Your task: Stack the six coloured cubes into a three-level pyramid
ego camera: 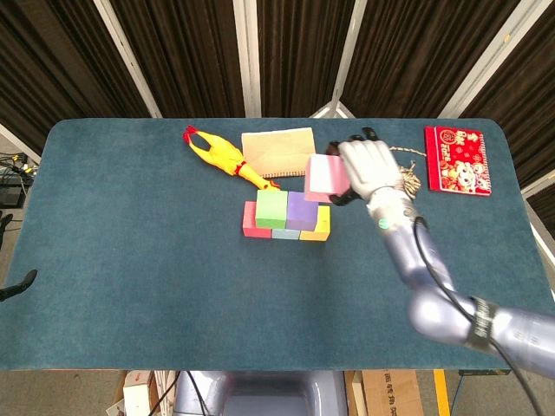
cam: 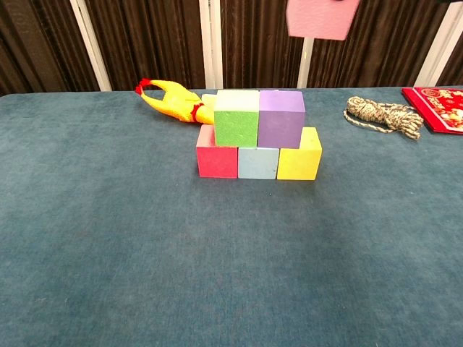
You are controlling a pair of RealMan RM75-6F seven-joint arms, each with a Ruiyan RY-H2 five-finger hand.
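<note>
Right hand (ego camera: pixel 368 169) grips the pink cube (ego camera: pixel 325 175), fingers wrapped round its right side, cube carried high above the table (ego camera: pixel 130 260). In the chest view only the cube's underside shows at the top edge, right of the stack's centre.

Left hand: only a dark tip at the table's left edge, fingers not readable, cannot tell how open.

Stack sits mid-table, nearer the far edge: red cube (cam: pixel 217 160), light blue cube (cam: pixel 257 163), yellow cube (cam: pixel 299 154) in a touching row; green cube (cam: pixel 236 118) and purple cube (cam: pixel 281 118) on top, touching. So 5 of 6 placed, judged from the layout; the cap is the step in hand.

How to do it well:
- Shift the cube left until it centres over the green/purple seam.
- Square its faces to the row before descending; it looks slightly rotated in the head view.
- Come straight down, no sideways travel near level 2, since a nudge could push either cube off.
- Seat it on both cubes, then open the fingers outward and lift vertically.

Rubber chicken (ego camera: pixel 221 158), notebook (ego camera: pixel 278 152) and rope (ego camera: pixel 408 178) lie behind the stack; keep the wrist above them.
</note>
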